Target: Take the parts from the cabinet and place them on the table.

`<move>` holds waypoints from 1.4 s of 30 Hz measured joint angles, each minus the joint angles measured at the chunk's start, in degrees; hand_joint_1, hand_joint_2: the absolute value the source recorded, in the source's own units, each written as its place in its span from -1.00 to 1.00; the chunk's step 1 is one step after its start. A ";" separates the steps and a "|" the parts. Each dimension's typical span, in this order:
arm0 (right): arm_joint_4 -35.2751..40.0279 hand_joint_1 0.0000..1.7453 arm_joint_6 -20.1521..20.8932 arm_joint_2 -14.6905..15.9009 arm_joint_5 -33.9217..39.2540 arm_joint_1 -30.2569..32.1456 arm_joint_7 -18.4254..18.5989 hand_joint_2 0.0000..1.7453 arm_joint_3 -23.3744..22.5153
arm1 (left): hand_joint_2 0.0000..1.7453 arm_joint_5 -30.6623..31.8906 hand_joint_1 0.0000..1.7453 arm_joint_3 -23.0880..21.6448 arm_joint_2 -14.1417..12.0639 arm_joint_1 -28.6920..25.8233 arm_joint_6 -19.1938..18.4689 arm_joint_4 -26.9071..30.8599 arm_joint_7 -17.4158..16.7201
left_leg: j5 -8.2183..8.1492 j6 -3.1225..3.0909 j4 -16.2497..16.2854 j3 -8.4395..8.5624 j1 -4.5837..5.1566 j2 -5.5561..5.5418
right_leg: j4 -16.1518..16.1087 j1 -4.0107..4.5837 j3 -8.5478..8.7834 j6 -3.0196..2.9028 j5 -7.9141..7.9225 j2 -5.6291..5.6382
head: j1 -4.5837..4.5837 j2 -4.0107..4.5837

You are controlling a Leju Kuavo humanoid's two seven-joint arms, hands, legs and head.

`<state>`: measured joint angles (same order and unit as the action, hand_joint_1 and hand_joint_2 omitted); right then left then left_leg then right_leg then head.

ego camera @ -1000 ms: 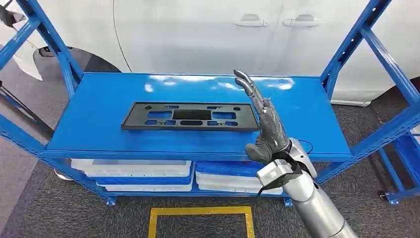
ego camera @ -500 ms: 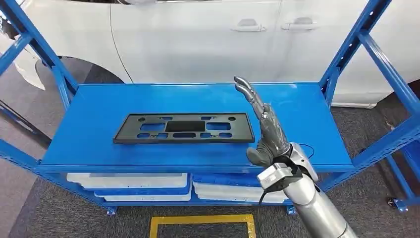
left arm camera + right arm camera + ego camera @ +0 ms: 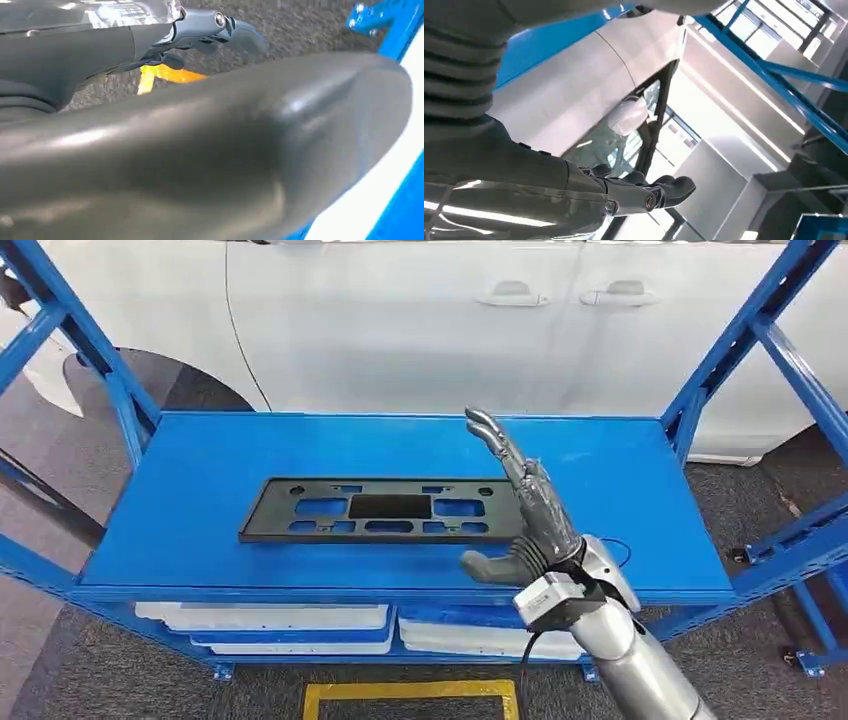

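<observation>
Swung outward now, the right hand's point(image 3: 530, 510) thumb leaves it wide beside the black part point(image 3: 380, 510).

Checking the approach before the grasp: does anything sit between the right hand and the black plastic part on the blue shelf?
Nothing visible does. The right hand hovers open at the black part's right end, over bare blue shelf.

Part point(image 3: 378, 510) lies on shelf point(image 3: 200, 480), left of right hand point(image 3: 530, 510).
</observation>
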<state>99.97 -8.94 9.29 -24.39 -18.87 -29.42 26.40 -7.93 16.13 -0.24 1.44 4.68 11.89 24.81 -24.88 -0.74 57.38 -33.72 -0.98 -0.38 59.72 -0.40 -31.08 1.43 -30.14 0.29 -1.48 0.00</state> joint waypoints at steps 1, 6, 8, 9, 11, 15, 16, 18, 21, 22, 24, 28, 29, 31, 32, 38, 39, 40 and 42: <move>-0.04 -1.00 0.24 0.09 -0.15 0.10 0.31 1.00 0.07 | -1.00 0.04 -1.00 -0.02 0.00 0.02 0.02 0.00 -0.20 | -0.18 -0.26 0.01 0.11 0.00 0.03 | 5.07 -0.07 -2.84 0.24 -2.28 0.00 | 0.26 0.00; -1.31 -1.00 1.80 0.15 -2.11 1.55 0.90 1.00 1.22 | -1.00 0.59 -1.00 -0.02 0.00 -0.33 0.91 -0.02 -2.34 | -1.48 -0.32 0.07 1.65 0.11 -0.13 | 11.76 -0.38 -9.14 0.39 -0.02 -0.01 | 0.30 0.00; -2.12 -1.00 2.23 0.15 -3.54 1.39 1.40 1.00 2.21 | -1.00 0.59 -1.00 0.00 0.02 -0.38 2.45 -0.02 -3.87 | -2.19 0.08 0.08 2.74 0.11 -0.23 | 1.07 -0.27 -4.93 -0.36 6.23 -0.01 | 0.37 0.00; -3.14 -1.00 2.71 0.18 -3.91 1.17 1.62 1.00 2.93 | -1.00 0.59 -1.00 0.02 0.07 -0.49 3.36 -0.11 -4.70 | -2.51 0.43 0.08 2.53 0.19 -0.22 | -0.89 -0.06 -3.87 -0.85 5.96 -0.01 | 0.37 0.00; -4.71 -1.00 3.24 0.17 -4.24 0.83 1.99 1.00 4.42 | -1.00 0.59 -1.00 0.11 0.07 -0.38 4.37 -0.13 -5.51 | -2.70 1.11 0.16 2.60 0.30 -0.22 | -1.79 0.37 -4.00 -1.08 5.69 0.03 | 0.26 0.00; -8.57 -1.00 4.55 0.04 -6.93 -2.14 2.58 1.00 7.87 | -1.00 0.81 -1.00 0.86 0.04 -0.63 6.49 -0.13 -7.81 | -4.50 2.37 2.15 2.19 0.22 0.01 | -2.85 -0.18 -3.00 -2.28 5.65 0.06 | 0.26 0.02; -10.07 -1.00 4.59 -0.41 -8.71 -3.40 3.17 1.00 9.50 | -1.00 0.85 -1.00 1.01 0.02 -0.64 6.64 -0.13 -7.85 | -6.62 2.59 6.23 0.12 0.20 -0.01 | -2.83 -0.14 -2.91 -2.67 5.54 0.02 | 0.24 0.00; -12.32 -1.00 3.72 -1.40 -11.48 -4.67 4.02 1.00 12.25 | -1.00 1.07 -1.00 1.09 -0.07 -0.62 6.62 -0.13 -7.78 | -10.16 2.96 15.39 -4.97 0.20 0.00 | -2.80 0.04 -2.77 -2.94 5.34 -0.09 | 0.24 0.00; -15.59 -1.00 1.57 -3.13 -15.78 -6.89 5.16 1.00 16.55 | -1.00 1.31 -1.00 1.38 -0.02 -0.87 6.08 -0.13 -7.28 | -6.87 2.99 15.10 -6.21 0.19 0.01 | -2.67 0.17 -2.42 -2.99 4.99 -0.02 | 0.22 0.02; -16.40 -1.00 1.06 -3.59 -16.52 -7.75 5.44 1.00 17.56 | -1.00 1.49 -1.00 1.38 -0.02 -0.84 5.92 -0.13 -7.04 | -3.79 2.85 10.00 -4.00 0.19 0.02 | -2.60 0.21 -2.12 -2.90 4.77 0.03 | 0.22 0.00; -18.08 -1.00 0.04 -4.83 -17.84 -9.15 5.86 1.00 19.81 | -1.00 1.97 -1.00 1.42 -0.02 -0.70 5.53 -0.13 -6.45 | -0.36 2.24 0.65 0.28 0.27 0.06 | -2.47 0.33 -1.61 -2.50 4.28 0.02 | 0.24 0.00; -20.22 -1.00 -1.16 -6.19 -18.86 -10.92 6.28 1.00 22.45 | -1.00 2.40 -1.00 1.44 0.02 -0.63 5.27 -0.13 -6.14 | -0.52 1.08 0.28 0.35 0.61 -0.08 | -2.36 0.59 -1.80 -1.70 4.25 -0.02 | 0.33 0.02; -20.90 -1.00 -1.79 -6.71 -19.32 -11.41 6.47 1.00 23.13 | -1.00 2.51 -1.00 1.44 0.11 -0.68 5.14 -0.13 -5.92 | -0.21 0.64 -0.28 0.66 0.16 0.04 | -2.19 0.72 -1.92 -1.36 3.91 0.05 | 0.24 0.00; -22.16 -1.00 -2.86 -7.67 -19.93 -12.58 7.13 1.00 24.19 | -1.00 3.12 -1.00 1.44 0.20 -0.52 5.05 -0.13 -5.64 | -0.18 0.17 -0.41 0.69 0.12 0.10 | 2.29 0.48 -3.77 -0.78 0.92 -0.05 | 0.63 0.00; -23.22 -1.00 -3.54 -8.27 -20.28 -13.27 7.74 1.00 24.79 | -1.00 3.43 -1.00 1.44 0.20 -0.45 4.90 -0.13 -5.49 | -0.18 0.14 -0.39 0.67 0.13 0.11 | 7.14 0.24 -6.08 -0.54 -1.39 -0.06 | 0.68 0.00; -29.95 -1.00 -8.04 -12.81 -23.65 -14.95 10.50 1.00 27.26 | -1.00 4.68 -1.00 1.44 0.13 -0.36 4.22 -0.13 -5.31 | -0.56 0.44 -0.23 1.15 0.16 -0.03 | 3.82 -0.19 -5.28 -0.76 3.87 -0.11 | 0.68 0.02; -30.70 -1.00 -8.37 -13.33 -23.84 -15.47 10.54 1.00 27.54 | -1.00 4.78 -1.00 1.44 0.13 -0.34 4.20 -0.13 -5.27 | -0.69 0.63 -0.22 1.18 0.17 -0.04 | -0.24 -0.16 -3.44 -1.07 5.34 -0.13 | 0.70 0.00; -31.43 -1.00 -8.74 -13.82 -24.13 -15.96 10.69 1.00 27.78 | -1.00 4.83 -1.00 1.44 0.11 -0.23 4.20 -0.13 -5.23 | -0.90 1.00 0.14 0.97 0.61 -0.09 | -1.96 0.25 -2.78 -1.30 4.55 -0.16 | 0.63 0.00; -33.38 -1.00 -9.90 -14.93 -25.86 -16.33 11.70 1.00 27.93 | -1.00 5.03 -1.00 1.44 0.02 -0.26 4.20 -0.13 -5.07 | -0.80 1.69 -0.08 0.88 0.42 -0.06 | -1.70 0.31 -3.05 -1.67 4.54 0.04 | 0.63 0.00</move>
<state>66.59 -18.84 -5.64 -50.25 -35.20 -17.72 54.34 -2.91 17.57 -0.22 1.18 8.87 11.76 19.74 -25.68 0.95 57.31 -32.85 -0.56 -0.44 58.02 -0.09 -34.12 -0.24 -25.59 0.33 -0.85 0.00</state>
